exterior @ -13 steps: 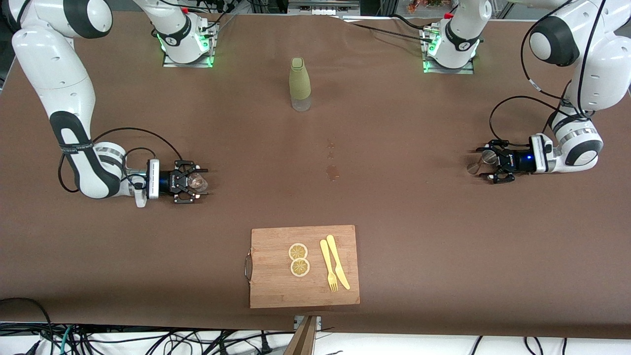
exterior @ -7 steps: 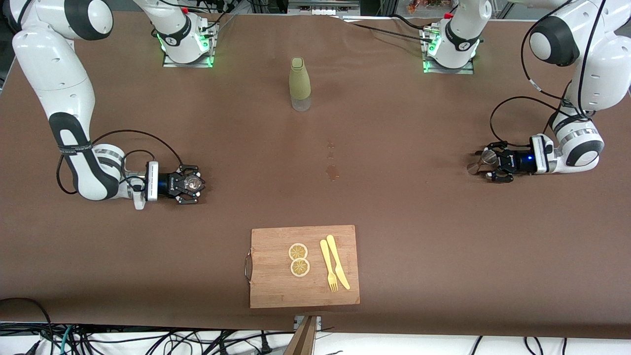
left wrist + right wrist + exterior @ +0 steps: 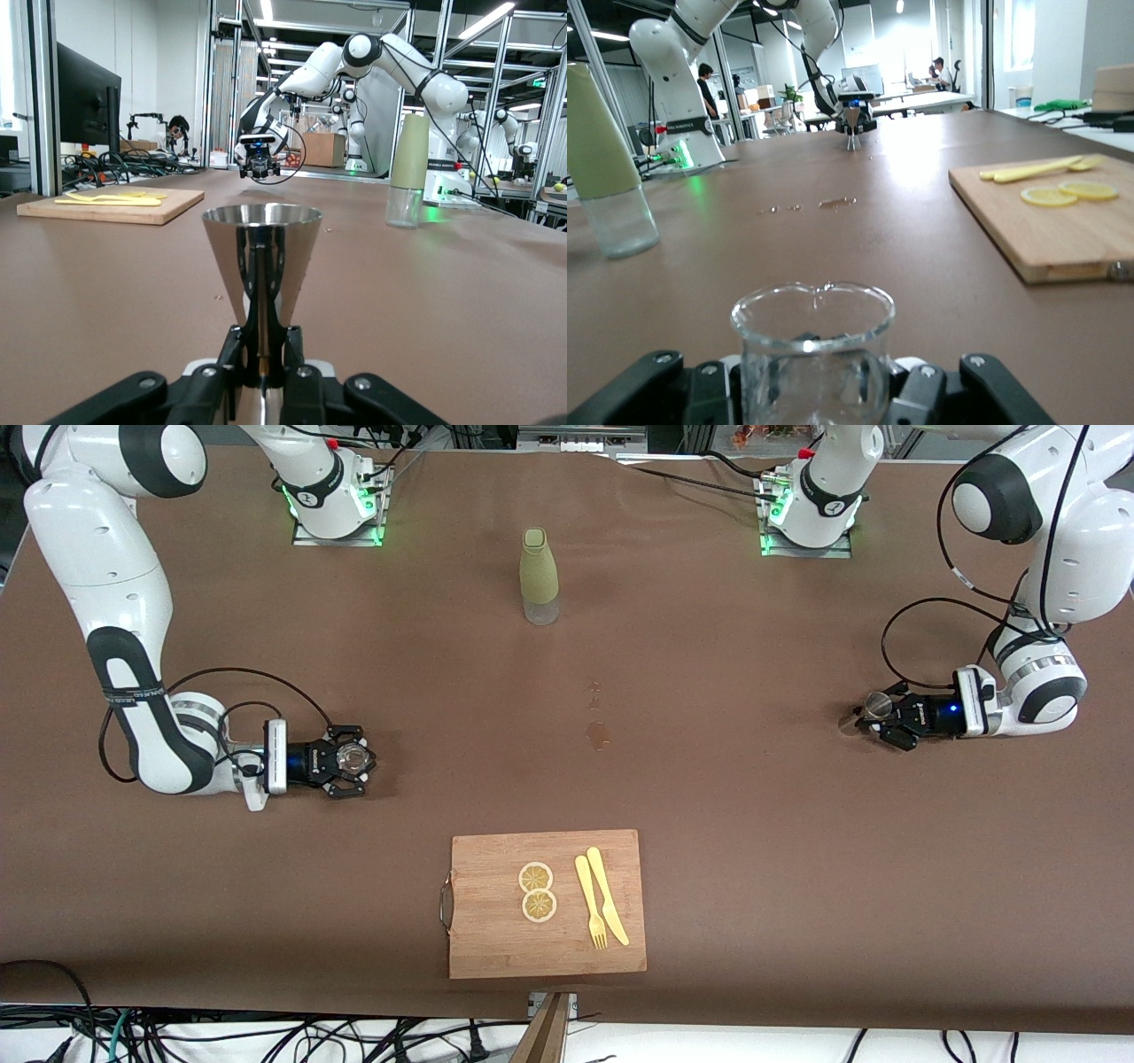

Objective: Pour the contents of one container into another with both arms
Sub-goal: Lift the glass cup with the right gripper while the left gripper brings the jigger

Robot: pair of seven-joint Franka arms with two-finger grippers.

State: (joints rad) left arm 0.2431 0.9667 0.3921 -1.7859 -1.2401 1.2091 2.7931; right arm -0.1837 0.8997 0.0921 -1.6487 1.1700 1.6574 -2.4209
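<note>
A shiny metal cone-shaped cup (image 3: 878, 705) stands near the left arm's end of the table. My left gripper (image 3: 874, 716) reaches in level and is shut on it. In the left wrist view the black fingers (image 3: 239, 347) pinch the cup (image 3: 261, 252) at its narrow waist. Toward the right arm's end sits a clear glass beaker (image 3: 354, 756) with a pour lip. My right gripper (image 3: 352, 761) is shut around it. In the right wrist view the beaker (image 3: 811, 381) fills the space between the jaws, and I cannot tell whether it holds anything.
A bottle (image 3: 539, 576) with a green sleeve and clear base stands midway between the two arm bases. Small wet spots (image 3: 598, 733) mark the table's middle. A wooden cutting board (image 3: 496, 943) near the front edge carries two lemon slices (image 3: 537, 891), a yellow fork and a yellow knife.
Both grippers have gone from open to shut, the right on the glass beaker first, then the left on the metal cup. Both arms shifted slightly; the cup kept its place, and the beaker moved slightly with the right gripper.
</note>
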